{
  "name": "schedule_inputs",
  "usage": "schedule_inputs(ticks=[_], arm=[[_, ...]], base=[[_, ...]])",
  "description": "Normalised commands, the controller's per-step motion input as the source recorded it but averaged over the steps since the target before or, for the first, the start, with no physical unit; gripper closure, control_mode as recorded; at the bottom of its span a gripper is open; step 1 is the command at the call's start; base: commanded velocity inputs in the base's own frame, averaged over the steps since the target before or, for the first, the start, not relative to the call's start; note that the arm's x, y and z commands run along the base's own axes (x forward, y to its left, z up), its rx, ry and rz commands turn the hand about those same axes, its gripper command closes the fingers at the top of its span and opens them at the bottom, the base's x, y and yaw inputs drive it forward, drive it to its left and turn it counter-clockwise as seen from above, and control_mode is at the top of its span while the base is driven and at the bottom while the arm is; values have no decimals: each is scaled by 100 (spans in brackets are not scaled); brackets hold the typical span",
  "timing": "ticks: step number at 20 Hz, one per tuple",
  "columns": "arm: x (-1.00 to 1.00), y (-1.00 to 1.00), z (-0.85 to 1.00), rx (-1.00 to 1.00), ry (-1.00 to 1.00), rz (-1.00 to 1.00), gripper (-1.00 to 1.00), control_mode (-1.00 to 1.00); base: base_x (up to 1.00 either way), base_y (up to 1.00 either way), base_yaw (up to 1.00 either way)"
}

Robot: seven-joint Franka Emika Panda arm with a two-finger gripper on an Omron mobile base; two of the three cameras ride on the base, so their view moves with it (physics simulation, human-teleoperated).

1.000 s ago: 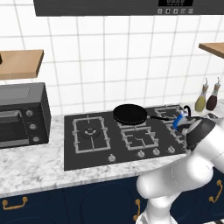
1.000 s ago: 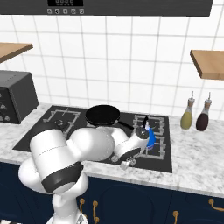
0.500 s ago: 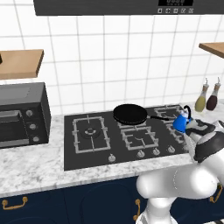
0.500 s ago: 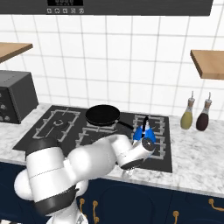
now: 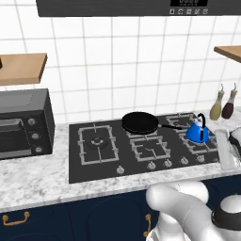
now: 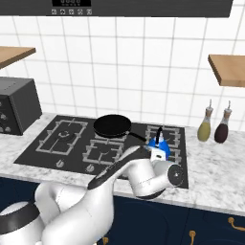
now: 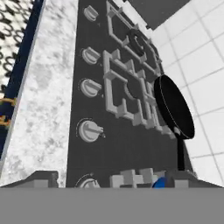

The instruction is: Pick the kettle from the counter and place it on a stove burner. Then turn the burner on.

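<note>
While the blue kettle (image 5: 196, 132) sits upright on the small grated burner (image 5: 201, 143) at the right end of the black cooktop (image 5: 94, 164), the arm's hand hangs just in front of it; from where I stand I cannot tell whether the jaws are released or clenched. A black frying pan (image 5: 140, 123) rests behind the middle burner, its handle reaching toward the kettle. Two bottles (image 6: 214, 127) stand on the marble surface (image 5: 42, 183) to the right.

Kettle (image 5: 196, 134) glossy blue; cooktop (image 5: 94, 164) black glass w/ matt grey grates; counter (image 5: 42, 181) speckled marble.
</note>
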Motion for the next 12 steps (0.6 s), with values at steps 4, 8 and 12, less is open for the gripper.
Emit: schedule_inputs(ticks=[4, 8, 12], arm=[[-97, -72, 100, 12, -61, 0, -100, -100], [-99, -95, 100, 19, -62, 0, -100, -100], [-19, -5, 25, 1, -13, 0, -100, -100]], base=[[0, 0, 0], [0, 0, 0], [0, 0, 0]])
